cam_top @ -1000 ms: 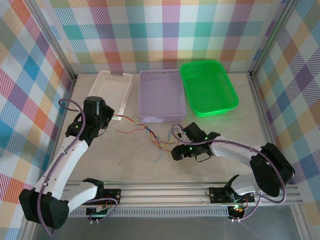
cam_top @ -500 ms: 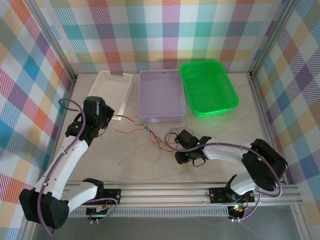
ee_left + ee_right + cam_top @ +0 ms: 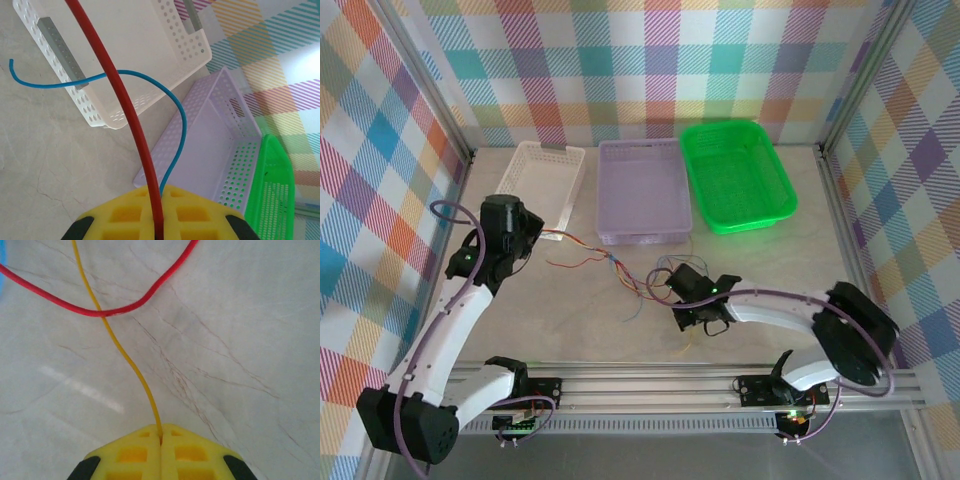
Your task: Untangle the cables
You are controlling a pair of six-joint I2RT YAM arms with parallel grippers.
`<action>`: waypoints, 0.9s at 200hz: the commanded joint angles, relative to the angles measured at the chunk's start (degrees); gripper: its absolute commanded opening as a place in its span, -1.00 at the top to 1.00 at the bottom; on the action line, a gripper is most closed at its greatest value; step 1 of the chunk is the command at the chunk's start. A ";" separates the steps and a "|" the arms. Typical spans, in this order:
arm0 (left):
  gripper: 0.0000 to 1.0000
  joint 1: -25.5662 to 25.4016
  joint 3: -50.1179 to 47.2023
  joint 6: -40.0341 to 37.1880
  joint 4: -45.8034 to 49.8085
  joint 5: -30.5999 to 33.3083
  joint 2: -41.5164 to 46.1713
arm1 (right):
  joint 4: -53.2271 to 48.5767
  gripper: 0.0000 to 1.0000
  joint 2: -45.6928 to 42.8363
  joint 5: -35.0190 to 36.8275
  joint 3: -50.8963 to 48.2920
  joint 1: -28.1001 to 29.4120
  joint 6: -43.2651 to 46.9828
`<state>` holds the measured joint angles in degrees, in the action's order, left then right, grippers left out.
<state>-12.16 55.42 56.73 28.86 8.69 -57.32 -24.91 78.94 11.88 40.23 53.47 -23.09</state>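
Note:
The cables (image 3: pixel 620 268) lie as a thin tangle of red, orange, blue and green wires on the table in front of the purple tray. My left gripper (image 3: pixel 530 235) holds their left end off the table. In the left wrist view its yellow pads (image 3: pixel 125 215) are shut on a red cable (image 3: pixel 122 100) and a blue cable (image 3: pixel 176 117). My right gripper (image 3: pixel 672 292) sits low at the tangle's right side. Its pads (image 3: pixel 130 455) are shut on an orange-yellow cable (image 3: pixel 125 355), and a red cable (image 3: pixel 100 313) loops across the table beyond it.
Three trays stand in a row at the back: a white one (image 3: pixel 545 180), a purple one (image 3: pixel 640 190) and a green basket (image 3: pixel 735 175). Aluminium rails edge the table, and checked walls close it in on three sides.
My right gripper has lowered slightly and turned in place at the tangle. The left arm has shifted slightly left, still holding its cables.

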 commanded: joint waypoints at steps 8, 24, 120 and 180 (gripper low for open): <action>1.00 1.26 -3.48 -1.99 2.51 1.43 3.13 | -8.28 1.00 -13.23 6.02 5.34 -0.97 1.78; 1.00 1.51 -5.90 -1.74 2.69 1.07 3.77 | -11.77 1.00 -18.41 5.20 8.94 -3.81 3.04; 1.00 1.67 -17.26 -1.11 2.39 1.03 5.81 | -22.89 1.00 -22.36 2.56 32.29 -19.80 11.12; 1.00 1.57 -23.65 -1.46 -0.16 2.35 5.76 | -24.14 1.00 -19.61 -3.19 39.07 -30.11 10.57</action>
<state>-11.33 34.22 56.07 29.71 9.08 -51.88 -48.01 58.83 10.81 76.01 26.48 -12.75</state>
